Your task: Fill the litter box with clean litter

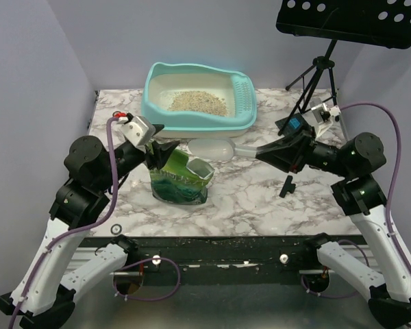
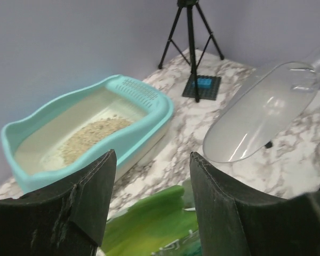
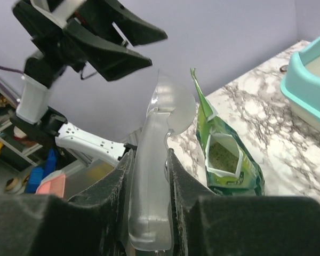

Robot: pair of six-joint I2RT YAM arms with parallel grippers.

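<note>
1. Litter pouch (image 1: 181, 179): green, upright on the marble table (image 1: 260, 199), top open, granules showing inside.
2. Left gripper (image 2: 152, 160): above the pouch, fingers spread wide, holding nothing.
3. Right gripper (image 3: 149, 165): right of the pouch, fingers clamped on the handle of a clear scoop (image 1: 212, 148); the scoop's bowl is just behind the pouch.
4. Litter box (image 1: 154, 103): beyond the pouch, with a patch of tan litter (image 1: 197, 101) inside.
5. Black tripod (image 1: 315, 75): behind-right of the pouch.

Turquoise plastic litter box (image 1: 198, 123): lining was cream.
Glossy green litter pouch (image 1: 181, 181): print was teal.
Translucent plastic scoop (image 1: 212, 147): was colourless.
Marbled tabletop (image 1: 260, 199): was white, grey-veined.
</note>
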